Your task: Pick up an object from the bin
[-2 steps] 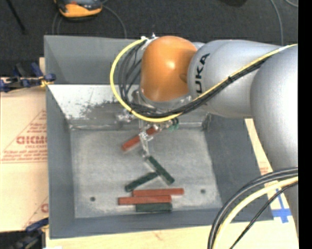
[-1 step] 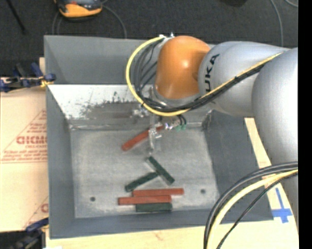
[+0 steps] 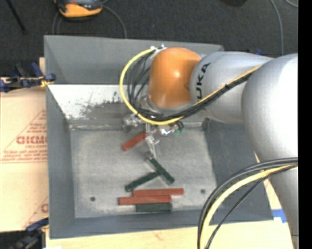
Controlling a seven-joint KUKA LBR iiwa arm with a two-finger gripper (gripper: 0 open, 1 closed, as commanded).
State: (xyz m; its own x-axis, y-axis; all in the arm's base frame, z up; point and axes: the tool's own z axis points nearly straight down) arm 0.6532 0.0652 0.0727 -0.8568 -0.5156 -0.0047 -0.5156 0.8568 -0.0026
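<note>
My gripper [image 3: 151,145] hangs low over the back middle of the bin, beneath the arm's orange cover. A short red stick [image 3: 132,143] lies tilted just to its left, its right end close against the gripper; whether they touch I cannot tell. Just below the gripper a dark green stick [image 3: 161,170] lies slanting down to the right. A second dark green stick [image 3: 140,182] lies to its lower left, its right end meeting the first near its middle.
Near the bin's front wall lie two long red sticks [image 3: 151,196] side by side, and a dark green stick [image 3: 153,207] below them. The arm reaches in from the right and hides the bin's back right corner.
</note>
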